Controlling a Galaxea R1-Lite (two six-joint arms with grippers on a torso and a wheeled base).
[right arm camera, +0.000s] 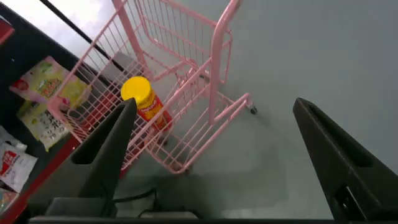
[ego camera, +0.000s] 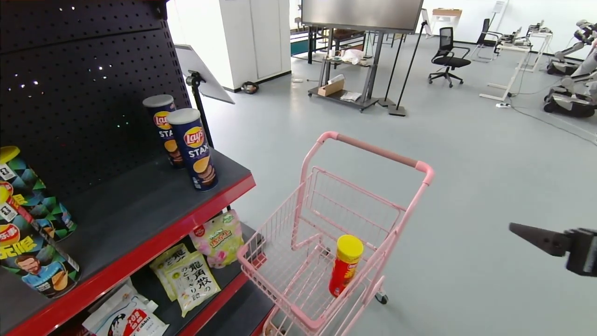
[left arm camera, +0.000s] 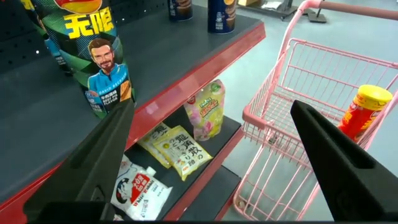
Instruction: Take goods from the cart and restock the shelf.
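Left claw: fingers spread wide, nothing between them; it hangs beside the shelf, level with the top board's red edge, with a green-and-black can upright on that board just beside one finger. Right claw: fingers also spread wide and empty, held over bare floor on the side of the pink cart away from the shelf, apart from the cart. Task item: one red can with a yellow lid, upright on the basket floor, against the cart wall farther from the shelf. It lies below and well apart from both claws; neither touches it. The cart stands just beside the shelf, its basket corner at the lower board. On the lower board lie a pale green snack bag, a yellow-green bag and a white bag. Farther along the top board two blue cans stand upright, close together, near the end.
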